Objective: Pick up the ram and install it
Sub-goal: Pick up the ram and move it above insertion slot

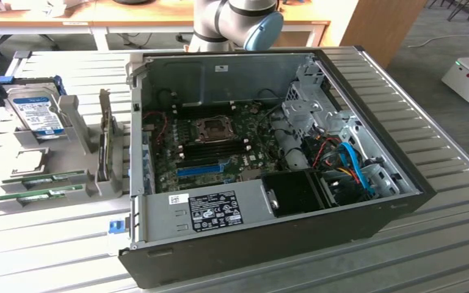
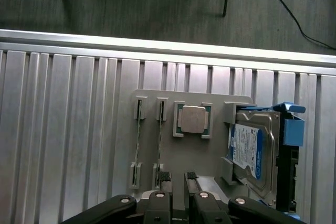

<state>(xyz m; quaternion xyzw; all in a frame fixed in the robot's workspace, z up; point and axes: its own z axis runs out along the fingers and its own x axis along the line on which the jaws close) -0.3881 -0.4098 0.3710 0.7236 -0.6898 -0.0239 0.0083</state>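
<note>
Two ram sticks stand on edge in the slots of a grey holder (image 2: 157, 103): ram stick (image 2: 138, 135) and ram stick (image 2: 160, 137), each a thin green board. In the exterior view the same ram sticks (image 1: 51, 178) (image 1: 37, 196) lie at the holder's near end, on the exterior view's left. My gripper (image 2: 177, 176) hovers above the holder, open and holding nothing, with both fingertips still well above the sticks. The open computer case (image 1: 365, 213) shows its motherboard (image 1: 218, 146) with dark memory slots.
The holder also carries a square silver processor (image 2: 192, 118) and a silver hard drive with a blue label (image 2: 247, 148) in a blue caddy. A long blue slot strip (image 1: 198, 168) sits on the motherboard. The ribbed metal table (image 1: 430, 244) ends just beyond the holder.
</note>
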